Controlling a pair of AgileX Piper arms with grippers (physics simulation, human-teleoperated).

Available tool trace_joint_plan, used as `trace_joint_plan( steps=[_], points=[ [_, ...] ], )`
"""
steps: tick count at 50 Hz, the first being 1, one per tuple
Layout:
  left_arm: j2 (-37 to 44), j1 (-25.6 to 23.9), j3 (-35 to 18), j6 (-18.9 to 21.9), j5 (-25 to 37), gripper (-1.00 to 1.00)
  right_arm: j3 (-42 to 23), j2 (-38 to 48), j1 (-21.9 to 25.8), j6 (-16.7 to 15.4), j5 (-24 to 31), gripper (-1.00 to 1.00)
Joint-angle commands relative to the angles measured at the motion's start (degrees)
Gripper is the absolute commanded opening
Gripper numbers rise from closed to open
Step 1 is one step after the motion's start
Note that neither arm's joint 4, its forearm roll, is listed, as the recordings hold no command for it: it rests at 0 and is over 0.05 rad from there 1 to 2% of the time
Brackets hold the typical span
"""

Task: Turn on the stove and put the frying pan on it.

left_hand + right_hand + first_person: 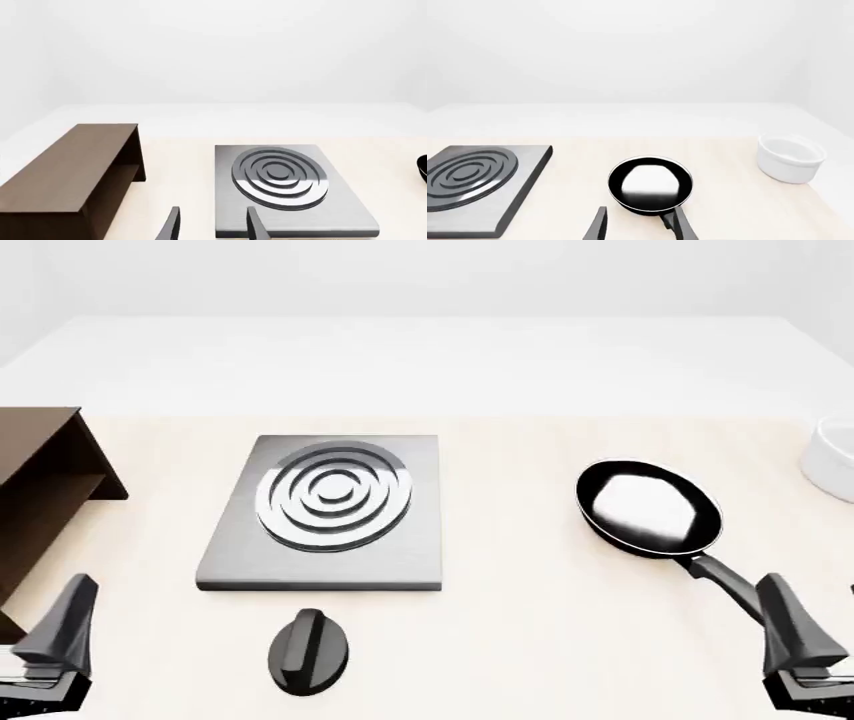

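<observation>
The stove is a flat grey plate with dark grey burner rings, lying left of the table's middle; it also shows in the wrist views as the stove and the stove. Its black oval knob lies just in front of it. The frying pan rests on the table to the right, its handle pointing toward my right gripper. In the right wrist view the pan is just ahead of the open right gripper. My left gripper is open and empty, short of the stove's near edge.
A brown wooden shelf stands at the left edge, close to my left gripper; the shelf fills the left wrist view's side. A white bowl sits at the far right beyond the pan, seen as the bowl in front.
</observation>
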Motion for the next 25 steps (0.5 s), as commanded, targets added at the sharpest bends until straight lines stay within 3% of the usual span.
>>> trace_joint_plan(
  steps=[1, 13, 14, 15, 25],
  points=[
    [0.4, -0.3, -0.1, 1.0, -0.2, 1.00, -0.1, 1.3, -0.4, 1.0, -0.8, 1.00],
    [0.0, 0.2, -0.2, 1.6, -0.3, 1.00, -0.1, 1.2, -0.6, 1.8, -0.7, 1.00],
    [1.7, 0.0, 0.0, 1.6, -3.3, 1.00, 0.0, 1.2, -0.6, 1.8, -0.7, 1.00],
    [0.0, -0.3, -0.1, 1.3, -0.6, 1.00, -0.1, 1.4, -0.6, 1.7, -0.9, 1.00],
    [-0.1, -0.6, -0.1, 1.5, -0.9, 1.00, -0.1, 1.7, -0.2, 0.5, -1.0, 1.00]
  ],
)
